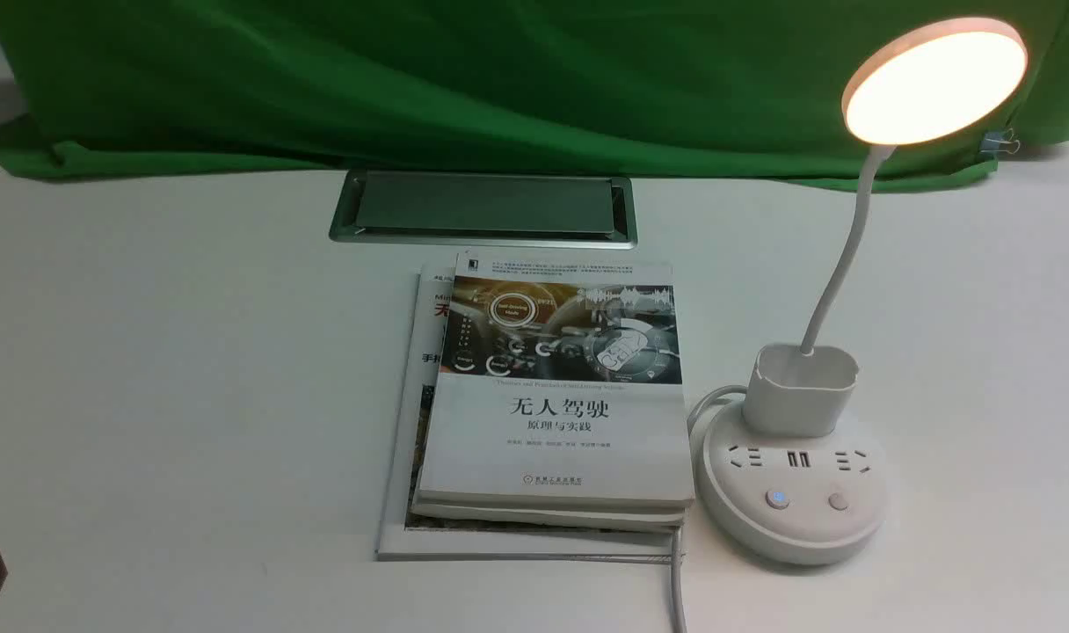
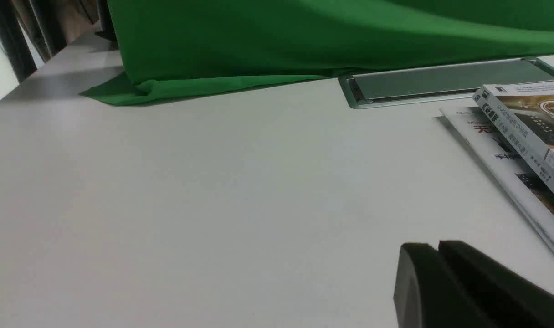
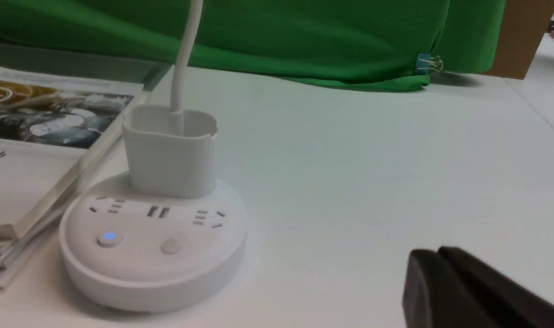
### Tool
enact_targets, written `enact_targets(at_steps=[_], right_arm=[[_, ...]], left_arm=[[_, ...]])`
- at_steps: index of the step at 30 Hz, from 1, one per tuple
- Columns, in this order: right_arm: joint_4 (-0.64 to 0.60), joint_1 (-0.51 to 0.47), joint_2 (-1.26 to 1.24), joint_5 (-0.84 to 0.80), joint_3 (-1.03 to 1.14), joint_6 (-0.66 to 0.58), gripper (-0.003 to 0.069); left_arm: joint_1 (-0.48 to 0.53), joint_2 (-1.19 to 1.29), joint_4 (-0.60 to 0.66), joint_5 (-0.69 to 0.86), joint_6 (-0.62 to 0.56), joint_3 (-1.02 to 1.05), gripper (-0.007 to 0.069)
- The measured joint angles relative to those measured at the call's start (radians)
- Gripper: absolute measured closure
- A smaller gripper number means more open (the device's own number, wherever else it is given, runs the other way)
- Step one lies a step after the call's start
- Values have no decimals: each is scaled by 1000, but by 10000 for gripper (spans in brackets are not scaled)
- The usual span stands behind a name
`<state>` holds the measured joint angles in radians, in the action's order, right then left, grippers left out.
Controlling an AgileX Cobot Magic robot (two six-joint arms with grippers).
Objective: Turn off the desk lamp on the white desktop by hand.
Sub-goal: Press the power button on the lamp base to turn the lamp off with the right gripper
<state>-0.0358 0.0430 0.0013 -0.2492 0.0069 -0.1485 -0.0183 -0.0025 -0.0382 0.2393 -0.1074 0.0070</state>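
1. Glowing white disc-headed desk lamp (image 1: 937, 83) stands on the white worktop (image 1: 192, 369), right of the stacked books (image 1: 556, 422); switching off remains.
2. Both dark grippers, left (image 2: 438, 246) and right (image 3: 436, 253), appear closed, empty.

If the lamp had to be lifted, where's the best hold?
Probably the cup-shaped holder of the desk lamp, from above, claw straddling its walls: it stands upright above the wide base, while the neck is thin and bent.

The top book (image 1: 556, 440) bears "无人驾驶", "原理与实践" and "Self-Driving Mode" on its cover. The lower book (image 2: 500, 159), projecting from under the top book, bears "无" and "手". Other print is too small.
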Motion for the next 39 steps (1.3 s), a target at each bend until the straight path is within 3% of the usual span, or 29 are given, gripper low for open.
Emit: enact_targets(at_steps=[30, 33, 39], right_arm=[[27, 0, 0, 68, 0, -52, 610], [9, 0, 0, 89, 0, 8, 610], [-91, 0, 0, 150, 0, 531, 610]], left_arm=[[0, 0, 0, 0, 0, 0, 605], [0, 0, 0, 0, 0, 0, 605], [0, 0, 0, 0, 0, 0, 605]])
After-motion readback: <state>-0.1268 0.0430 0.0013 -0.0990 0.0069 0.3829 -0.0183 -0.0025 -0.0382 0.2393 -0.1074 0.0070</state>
